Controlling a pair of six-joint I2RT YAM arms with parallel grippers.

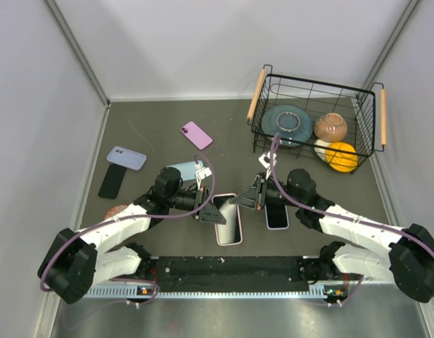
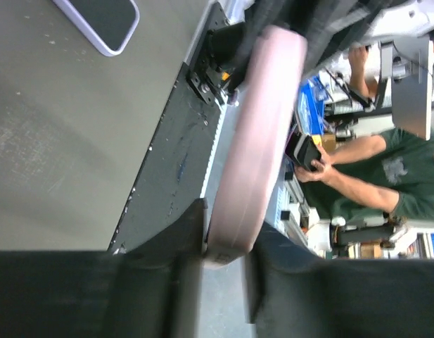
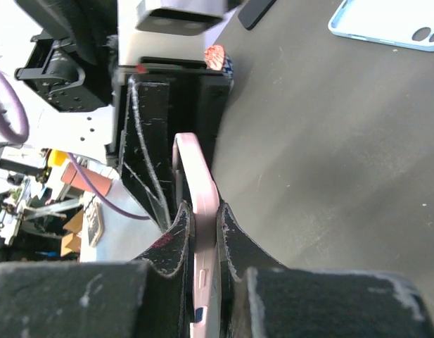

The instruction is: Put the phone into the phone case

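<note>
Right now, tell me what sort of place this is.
Most likely a robotics lab test cell. White panels wall in a grey table strewn with loose phones and cases; a wire basket holds bowls as props; beyond the table edge, the left wrist view shows a person at cluttered desks.

This is a robotics lab, set up as a test cell. Two robot arms, the left arm [image 1: 125, 229] and the right arm [image 1: 357, 225], are bolted to a black rail [image 1: 231, 266] at the near edge of a grey desk [image 1: 224, 127]. Plain white panels [image 1: 224, 42] wall the desk in on all sides but the near one. Behind the left jaws, past the desk's edge, a person in a green shirt [image 2: 392, 176] is among cluttered shelves [image 2: 311, 105]. Behind the right jaws are a purple cable [image 3: 88, 181] and more workshop clutter.
</note>
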